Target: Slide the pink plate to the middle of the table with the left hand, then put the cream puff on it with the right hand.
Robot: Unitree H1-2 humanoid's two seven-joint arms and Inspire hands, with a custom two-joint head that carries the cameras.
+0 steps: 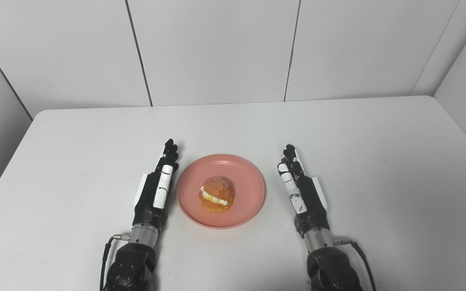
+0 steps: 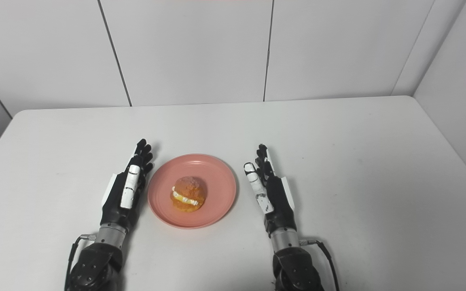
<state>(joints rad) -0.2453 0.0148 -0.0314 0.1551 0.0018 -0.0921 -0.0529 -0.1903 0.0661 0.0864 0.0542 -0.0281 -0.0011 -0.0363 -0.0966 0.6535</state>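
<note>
One cream puff sits in the middle of the one pink plate, which lies near the centre of the white tabletop. The plate is between two robot hands: the left robot hand just beside its left rim, the right robot hand a little apart from its right rim. Both are empty, fingers stretched out straight

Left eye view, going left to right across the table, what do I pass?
left hand → pink plate with the cream puff on it → right hand
</note>
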